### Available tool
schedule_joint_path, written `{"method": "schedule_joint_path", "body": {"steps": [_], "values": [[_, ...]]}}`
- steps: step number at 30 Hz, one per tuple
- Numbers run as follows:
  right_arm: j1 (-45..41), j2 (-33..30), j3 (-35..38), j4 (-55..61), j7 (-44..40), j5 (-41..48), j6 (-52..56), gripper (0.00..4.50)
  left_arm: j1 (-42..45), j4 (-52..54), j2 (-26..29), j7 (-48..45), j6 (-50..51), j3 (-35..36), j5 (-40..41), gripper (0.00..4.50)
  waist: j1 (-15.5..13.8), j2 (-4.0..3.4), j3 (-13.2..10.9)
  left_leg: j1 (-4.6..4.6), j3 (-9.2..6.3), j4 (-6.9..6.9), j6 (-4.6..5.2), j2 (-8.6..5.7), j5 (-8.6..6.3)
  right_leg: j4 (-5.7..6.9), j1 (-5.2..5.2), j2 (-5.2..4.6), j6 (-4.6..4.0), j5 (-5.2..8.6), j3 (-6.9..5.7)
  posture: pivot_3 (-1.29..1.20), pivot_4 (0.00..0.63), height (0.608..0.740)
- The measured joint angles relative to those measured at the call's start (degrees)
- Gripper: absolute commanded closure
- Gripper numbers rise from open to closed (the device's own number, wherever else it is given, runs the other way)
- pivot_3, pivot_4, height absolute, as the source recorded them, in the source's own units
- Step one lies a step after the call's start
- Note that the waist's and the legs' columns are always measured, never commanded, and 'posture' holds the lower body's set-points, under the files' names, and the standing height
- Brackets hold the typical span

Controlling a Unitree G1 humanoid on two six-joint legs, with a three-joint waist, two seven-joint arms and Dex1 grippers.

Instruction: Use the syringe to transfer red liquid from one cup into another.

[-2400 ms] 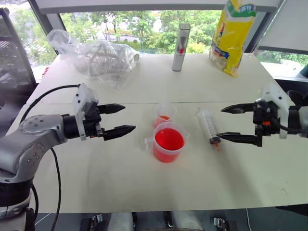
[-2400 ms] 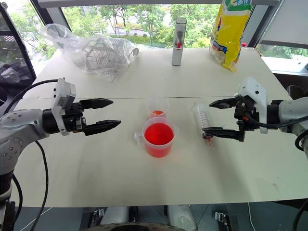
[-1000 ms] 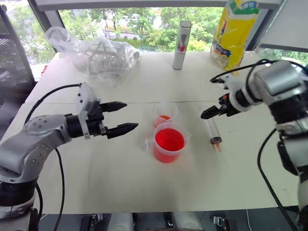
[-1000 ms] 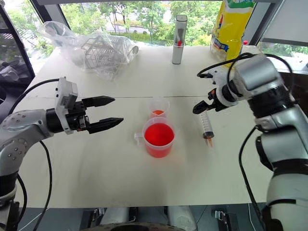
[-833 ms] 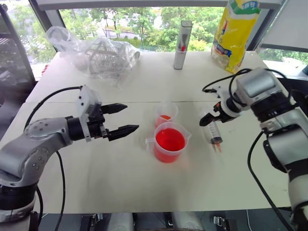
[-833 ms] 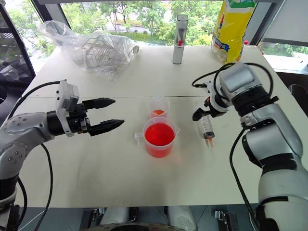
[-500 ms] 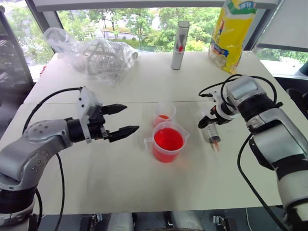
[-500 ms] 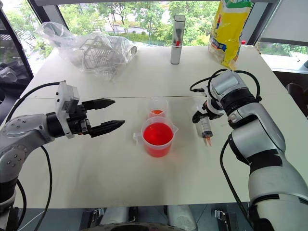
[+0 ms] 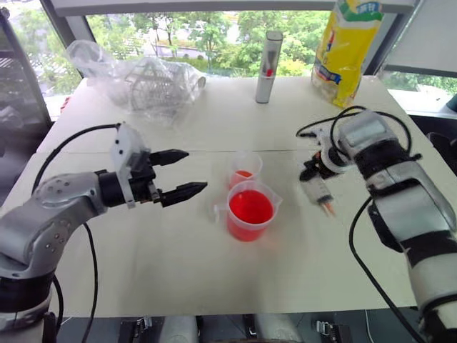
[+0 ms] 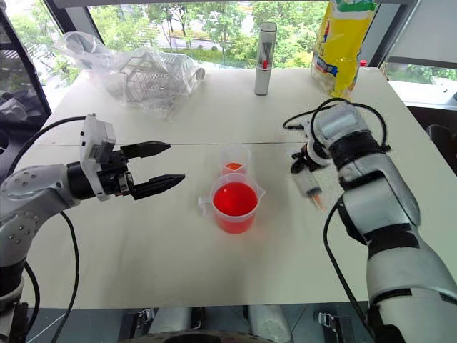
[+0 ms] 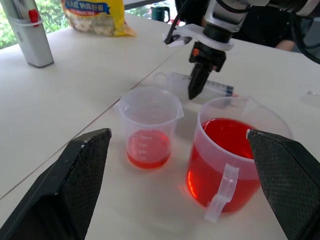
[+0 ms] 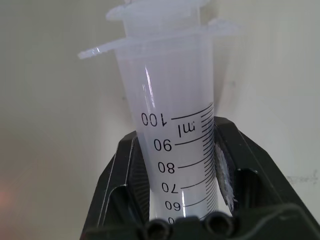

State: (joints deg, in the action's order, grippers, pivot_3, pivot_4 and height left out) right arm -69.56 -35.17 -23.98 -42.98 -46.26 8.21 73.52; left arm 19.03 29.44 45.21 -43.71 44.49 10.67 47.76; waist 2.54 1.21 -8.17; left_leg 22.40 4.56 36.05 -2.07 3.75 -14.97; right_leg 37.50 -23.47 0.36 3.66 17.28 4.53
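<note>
The syringe (image 9: 320, 194) lies on the white table to the right of the cups, its red-stained tip towards the near edge. My right gripper (image 9: 308, 174) points down onto it and is shut on the clear barrel; the fingers (image 12: 122, 180) clamp it near the 90 mark. The handled cup (image 9: 250, 212) holds plenty of red liquid (image 9: 250, 206). Just behind it stands the smaller cup (image 9: 245, 170) with a shallow red layer. My left gripper (image 9: 194, 170) hovers open left of both cups, pointing at them.
A grey upright tube (image 9: 268, 68) and a yellow bag (image 9: 348, 46) stand at the back of the table (image 9: 178, 264). A clear plastic bag with a wire rack (image 9: 146, 82) lies at the back left.
My right gripper has come down and forward onto the syringe and shut on its barrel. The syringe has turned slightly. The left arm has stayed put.
</note>
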Motion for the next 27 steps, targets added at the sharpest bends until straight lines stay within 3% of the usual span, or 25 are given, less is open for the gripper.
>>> {"method": "schedule_joint_path", "body": {"steps": [4, 7, 14, 18, 27], "values": [[8.9, -7.0, 17.1, 30.9, -1.6, 6.0, -16.2, 3.12, 4.3, -2.8, -0.6, -0.9, -0.6, -1.0, -0.3, 0.00, -0.6, -0.15, 0.0, 0.04, -0.12, -0.11, -0.01, -0.04, -0.01, -0.14, 0.06, 0.01, 0.04, 0.01, -0.21, 0.00, 0.150, 0.740], [13.1, -6.4, 28.0, 47.7, -4.4, 15.0, -18.0, 3.12, 8.2, -5.5, -1.6, -2.4, -1.3, -2.6, -1.0, 0.00, -0.5, -0.03, 0.0, -0.04, -0.18, -0.13, 0.00, 0.04, -0.02, -0.24, 0.25, 0.05, 0.04, 0.01, -0.28, 0.00, 0.150, 0.740], [23.8, -1.5, 41.8, 67.1, -5.9, 38.6, -13.1, 3.12, 18.1, -12.7, -3.6, -8.3, -3.1, -7.2, -2.5, 0.00, 0.0, 0.01, 0.1, -0.27, -0.17, 0.09, 0.01, 0.04, 0.00, -0.05, 0.48, 0.00, 0.03, -0.01, -0.23, 0.00, 0.150, 0.740], [32.1, 4.0, 41.6, 71.4, -2.6, 43.2, -15.8, 3.12, 22.4, -15.3, -4.3, -11.8, -3.6, -8.3, -2.9, 0.00, 0.0, 0.01, 0.1, -0.33, -0.17, 0.05, 0.01, 0.01, -0.01, -0.05, 0.50, 0.05, 0.03, 0.00, -0.17, 0.00, 0.150, 0.740], [44.4, 7.8, 28.6, 70.8, -3.1, 33.0, -33.2, 3.12, 25.4, -16.6, -4.7, -15.1, -2.1, -9.3, -2.5, 0.00, -0.1, 0.04, 0.1, -0.15, -0.18, 0.11, 0.01, 0.01, 0.00, -0.02, 0.37, 0.07, 0.04, 0.00, -0.18, 0.00, 0.150, 0.740]]}}
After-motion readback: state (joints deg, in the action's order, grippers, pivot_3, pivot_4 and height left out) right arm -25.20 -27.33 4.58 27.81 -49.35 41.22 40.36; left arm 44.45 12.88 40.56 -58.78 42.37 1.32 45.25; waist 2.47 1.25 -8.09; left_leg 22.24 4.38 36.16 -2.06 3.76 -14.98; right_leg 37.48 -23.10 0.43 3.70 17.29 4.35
